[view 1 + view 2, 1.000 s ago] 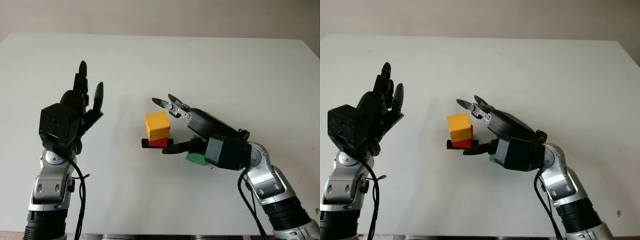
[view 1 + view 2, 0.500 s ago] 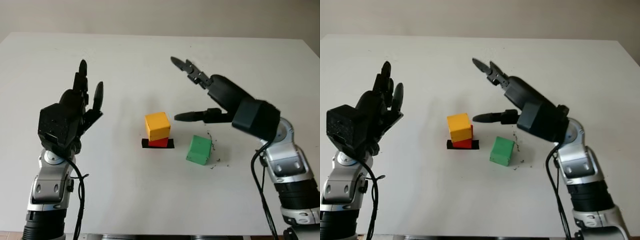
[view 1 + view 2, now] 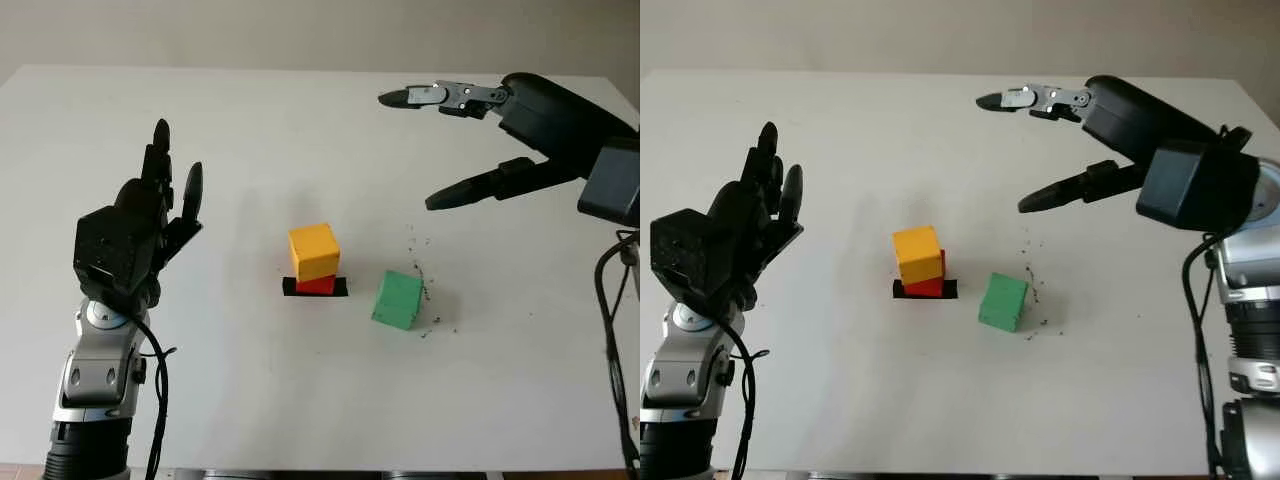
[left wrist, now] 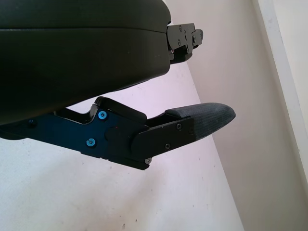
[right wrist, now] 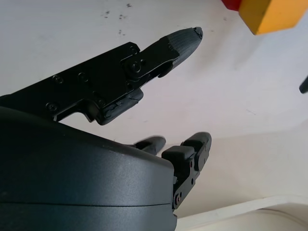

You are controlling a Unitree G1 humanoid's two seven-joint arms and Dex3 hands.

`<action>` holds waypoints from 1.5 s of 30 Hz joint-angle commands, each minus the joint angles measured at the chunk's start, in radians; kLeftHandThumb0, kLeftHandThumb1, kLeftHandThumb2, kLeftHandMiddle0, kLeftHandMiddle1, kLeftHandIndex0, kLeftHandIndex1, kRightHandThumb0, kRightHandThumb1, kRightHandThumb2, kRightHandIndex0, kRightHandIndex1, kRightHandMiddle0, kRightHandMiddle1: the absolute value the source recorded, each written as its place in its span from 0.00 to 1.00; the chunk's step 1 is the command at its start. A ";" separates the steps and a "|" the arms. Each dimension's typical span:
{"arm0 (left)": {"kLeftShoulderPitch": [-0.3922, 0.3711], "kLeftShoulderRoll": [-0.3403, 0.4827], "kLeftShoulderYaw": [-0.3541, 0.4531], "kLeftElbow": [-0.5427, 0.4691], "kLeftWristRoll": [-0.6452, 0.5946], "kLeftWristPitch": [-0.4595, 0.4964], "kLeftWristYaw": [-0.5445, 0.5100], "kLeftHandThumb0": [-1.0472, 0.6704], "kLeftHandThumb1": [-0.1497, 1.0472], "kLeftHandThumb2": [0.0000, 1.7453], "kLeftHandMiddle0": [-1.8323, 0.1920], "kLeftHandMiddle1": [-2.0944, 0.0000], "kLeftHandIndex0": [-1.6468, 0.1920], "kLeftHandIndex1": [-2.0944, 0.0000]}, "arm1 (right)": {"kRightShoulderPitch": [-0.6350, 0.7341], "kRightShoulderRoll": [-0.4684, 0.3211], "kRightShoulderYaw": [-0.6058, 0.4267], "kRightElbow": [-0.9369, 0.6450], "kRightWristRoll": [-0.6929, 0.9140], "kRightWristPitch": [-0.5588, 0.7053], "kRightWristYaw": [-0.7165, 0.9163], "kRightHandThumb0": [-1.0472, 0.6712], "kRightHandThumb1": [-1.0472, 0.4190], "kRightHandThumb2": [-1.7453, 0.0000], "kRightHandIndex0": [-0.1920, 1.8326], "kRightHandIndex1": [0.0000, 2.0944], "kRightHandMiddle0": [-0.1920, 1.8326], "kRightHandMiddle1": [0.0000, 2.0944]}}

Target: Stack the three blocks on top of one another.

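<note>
I see the yellow cube block [image 3: 314, 250] sitting on the red block [image 3: 318, 285], which rests on a small black strip [image 3: 315, 288] on the white desk [image 3: 300, 400]. The green cube block [image 3: 398, 299] lies just right of that stack, apart from it. My right robot hand [image 3: 440, 145] is open, raised up beyond the green block. My left robot hand [image 3: 150, 225] is open, well left of the stack.
</note>
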 commanded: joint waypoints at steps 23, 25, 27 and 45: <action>-0.022 0.016 0.004 0.009 -0.010 -0.006 -0.018 0.21 1.00 0.40 0.98 0.98 0.97 0.97 | 0.094 -0.160 0.101 -0.031 -0.165 -0.485 0.005 0.26 0.16 0.97 0.16 0.02 0.34 0.02; -0.019 0.021 0.002 0.008 -0.007 -0.006 -0.024 0.20 1.00 0.40 0.98 0.98 0.97 0.98 | 0.103 -0.156 0.114 -0.029 -0.163 -0.491 0.008 0.27 0.16 0.97 0.15 0.02 0.34 0.02; -0.018 0.023 0.002 0.009 -0.007 -0.010 -0.028 0.20 1.00 0.40 0.99 0.98 0.98 0.98 | 0.107 -0.152 0.122 -0.029 -0.166 -0.493 0.004 0.28 0.16 0.97 0.15 0.02 0.35 0.02; -0.008 0.013 0.002 -0.011 -0.002 0.008 -0.012 0.20 1.00 0.40 0.98 0.97 0.97 0.97 | 0.089 -0.073 0.197 0.181 -0.269 -0.696 -0.188 0.30 0.13 0.96 0.15 0.03 0.36 0.03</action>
